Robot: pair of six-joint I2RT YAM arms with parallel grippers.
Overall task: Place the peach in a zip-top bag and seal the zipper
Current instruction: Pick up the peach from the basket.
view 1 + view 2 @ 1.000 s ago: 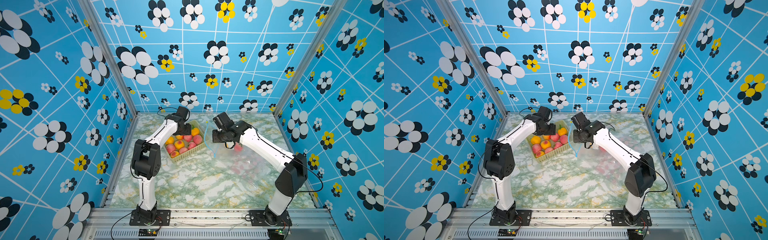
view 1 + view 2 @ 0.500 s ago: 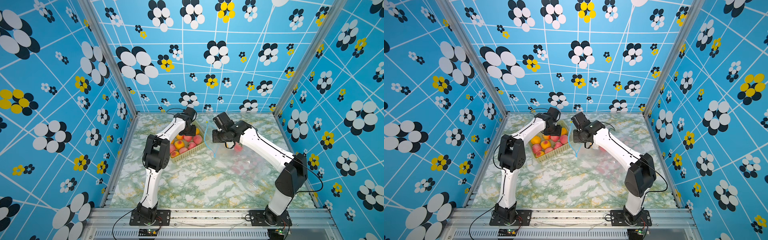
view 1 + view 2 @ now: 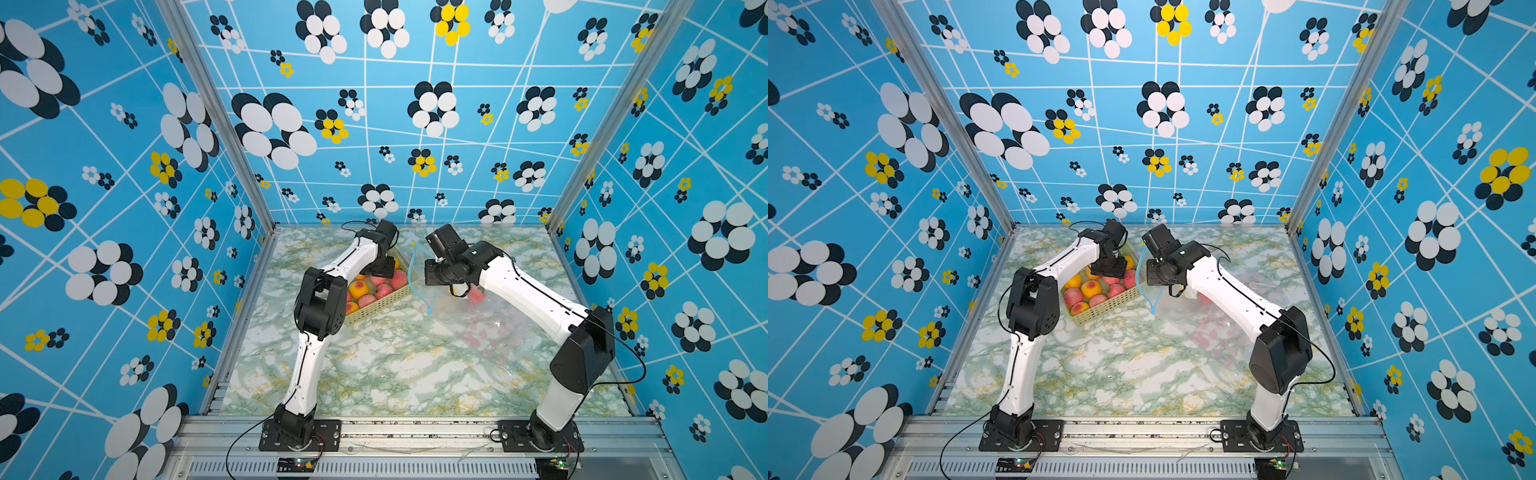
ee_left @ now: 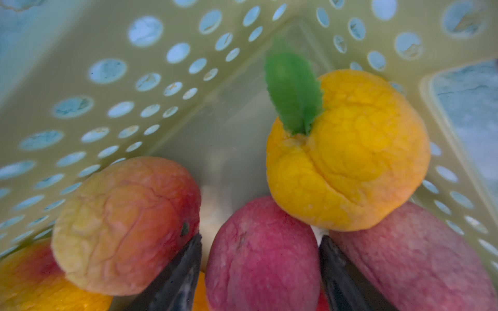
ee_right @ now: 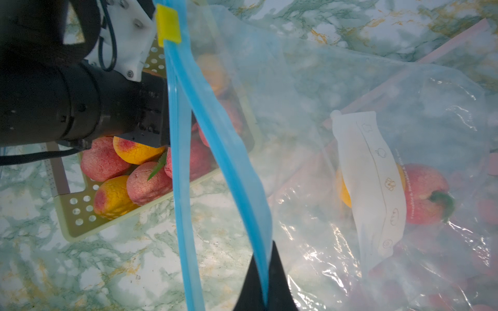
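In the left wrist view a red peach (image 4: 262, 255) sits between the two dark fingers of my left gripper (image 4: 260, 238). The gripper is open, and a thin gap shows on one side of the peach. In both top views this gripper (image 3: 384, 270) (image 3: 1111, 268) reaches down into the yellow-green basket (image 3: 374, 309) (image 3: 1100, 311). My right gripper (image 5: 264, 251) is shut on the blue zipper strip (image 5: 215, 134) of the clear zip-top bag (image 5: 350, 94) (image 3: 490, 328). It holds the mouth up and parted beside the basket. A red peach (image 5: 423, 194) lies inside the bag.
The basket's perforated wall (image 4: 134, 80) encloses several red and yellow peaches, one yellow with a green leaf (image 4: 350, 150). A yellow slider (image 5: 167, 24) sits at the zipper's far end. More bags with pink zippers (image 5: 404, 70) lie under the held one on the marble table (image 3: 395, 374).
My left arm has swung its elbow inward. Its gripper has moved right and down into the basket, onto the red peach. The right arm and the bag have stayed still.
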